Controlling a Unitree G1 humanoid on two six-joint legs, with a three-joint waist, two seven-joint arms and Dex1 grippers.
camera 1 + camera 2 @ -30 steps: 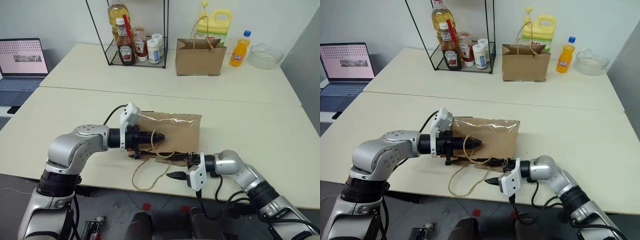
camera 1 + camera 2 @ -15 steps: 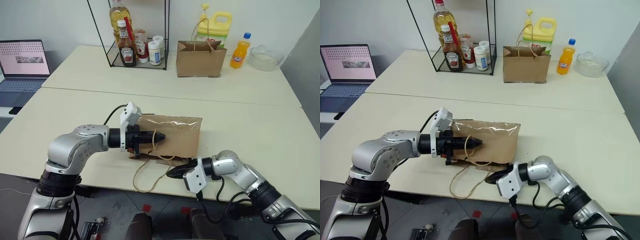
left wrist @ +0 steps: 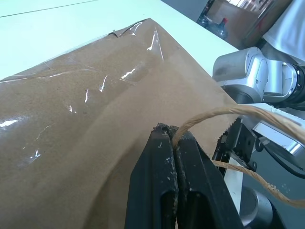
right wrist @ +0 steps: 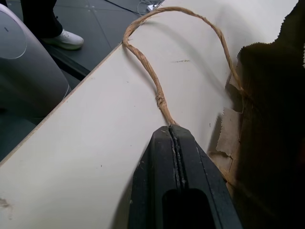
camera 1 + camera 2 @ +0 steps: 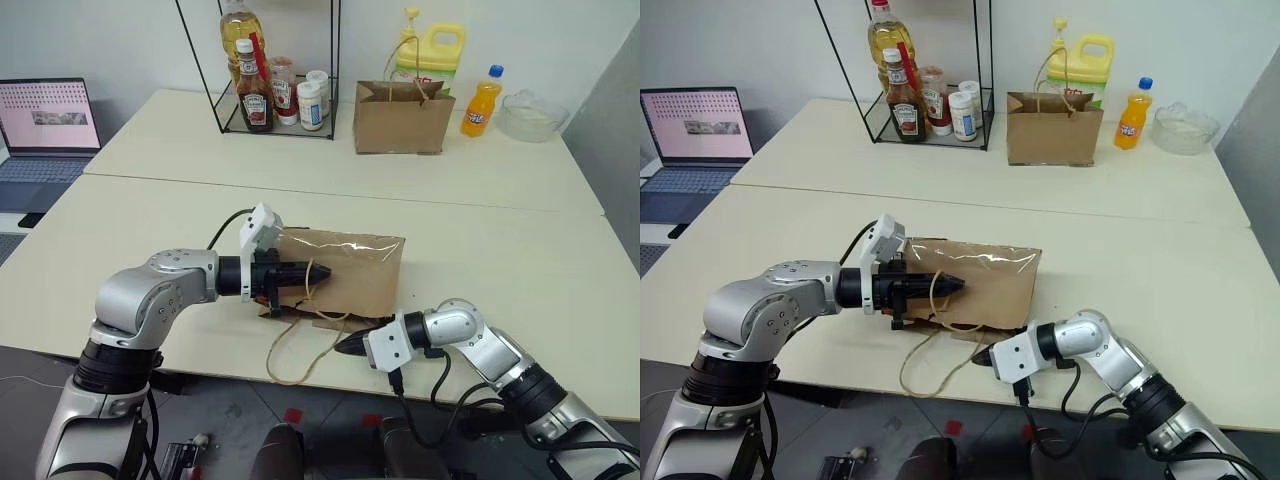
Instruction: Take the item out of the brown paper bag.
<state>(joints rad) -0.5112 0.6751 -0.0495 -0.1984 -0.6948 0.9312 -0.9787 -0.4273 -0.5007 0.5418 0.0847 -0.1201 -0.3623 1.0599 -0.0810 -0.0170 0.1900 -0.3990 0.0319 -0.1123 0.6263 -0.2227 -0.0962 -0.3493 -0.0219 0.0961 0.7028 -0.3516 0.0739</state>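
1. Left wrist view: the left gripper (image 3: 174, 136) has its two black fingers pressed together on the upper string handle (image 3: 228, 114) of the brown paper bag (image 3: 95, 114), the twine emerging right at the fingertips and curving away from them.
2. Seen from the head, that gripper (image 5: 318, 271) points across the bag's creased upper face, holding the handle just above the paper near the bag's open end.
3. The bag (image 5: 350, 270) lies flat on the near table (image 5: 150, 220), its mouth facing the table's front edge, directly beyond both grippers.
4. Right wrist view: the right gripper (image 4: 174, 131) is fully closed, its tips meeting at the lower string handle (image 4: 157, 90), which lies on the table and loops out ahead of the fingers; whether the twine is pinched cannot be told.
5. The bag's torn, dark mouth (image 4: 267, 95) sits just beside that gripper's tips.
6. From the head, the right gripper (image 5: 350, 347) sits low at the table's front edge, below the bag's mouth.
7. The cola bottle cannot be seen; the bag's interior is dark.
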